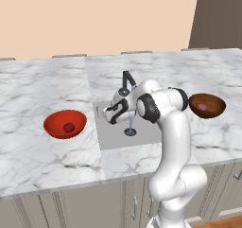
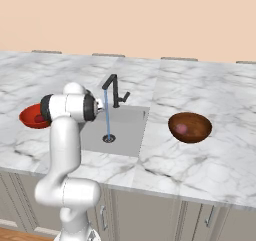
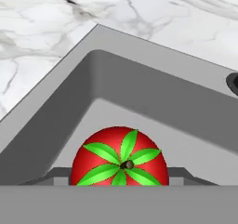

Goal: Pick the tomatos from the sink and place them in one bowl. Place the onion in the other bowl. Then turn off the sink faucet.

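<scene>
The pincer [image 3: 119, 183] pinches the bright tomato [image 3: 119, 160] with the green top, above the sink [image 3: 139, 97] near its left wall. Water runs from the faucet [image 2: 113, 89].

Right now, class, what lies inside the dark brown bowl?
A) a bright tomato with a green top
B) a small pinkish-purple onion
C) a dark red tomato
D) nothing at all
B: the right base view shows the pinkish onion resting inside the brown bowl.

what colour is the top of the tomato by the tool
Green leaves spread in a star on the bright red tomato, around a small dark stem. Hand view shows it best.
</scene>
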Motion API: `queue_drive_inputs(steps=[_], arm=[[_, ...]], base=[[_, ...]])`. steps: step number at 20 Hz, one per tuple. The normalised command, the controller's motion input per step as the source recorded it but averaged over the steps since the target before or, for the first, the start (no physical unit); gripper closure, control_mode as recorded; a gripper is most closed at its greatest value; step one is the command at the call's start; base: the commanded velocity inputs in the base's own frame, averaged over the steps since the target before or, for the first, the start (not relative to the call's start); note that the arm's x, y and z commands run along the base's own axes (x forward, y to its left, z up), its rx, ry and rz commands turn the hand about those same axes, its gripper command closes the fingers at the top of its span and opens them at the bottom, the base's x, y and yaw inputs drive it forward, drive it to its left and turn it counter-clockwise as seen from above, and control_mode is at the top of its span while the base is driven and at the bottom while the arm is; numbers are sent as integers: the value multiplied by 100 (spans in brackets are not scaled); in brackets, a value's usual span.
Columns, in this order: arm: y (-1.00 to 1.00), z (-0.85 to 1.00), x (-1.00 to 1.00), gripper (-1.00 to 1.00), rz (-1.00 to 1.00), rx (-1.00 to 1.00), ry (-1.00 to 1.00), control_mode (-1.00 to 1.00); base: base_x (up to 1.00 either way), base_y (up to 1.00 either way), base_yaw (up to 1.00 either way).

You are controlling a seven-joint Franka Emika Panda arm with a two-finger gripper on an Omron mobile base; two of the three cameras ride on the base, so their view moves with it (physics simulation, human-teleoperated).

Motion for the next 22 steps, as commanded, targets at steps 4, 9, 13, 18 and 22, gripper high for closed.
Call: queue_drive_inputs(steps=[4, 9, 13, 18, 22], arm=[[27, 66, -25, 100, -5, -6, -6, -100], [22, 77, -9, 100, -4, -5, -1, -100], [23, 56, -30, 100, -1, -1, 0, -100], [26, 44, -42, 100, 0, 0, 2, -100], [0, 59, -28, 100, -2, 0, 2, -100]], base=[[0, 0, 0], [0, 0, 0], [0, 0, 0], [0, 0, 0], [0, 0, 0]])
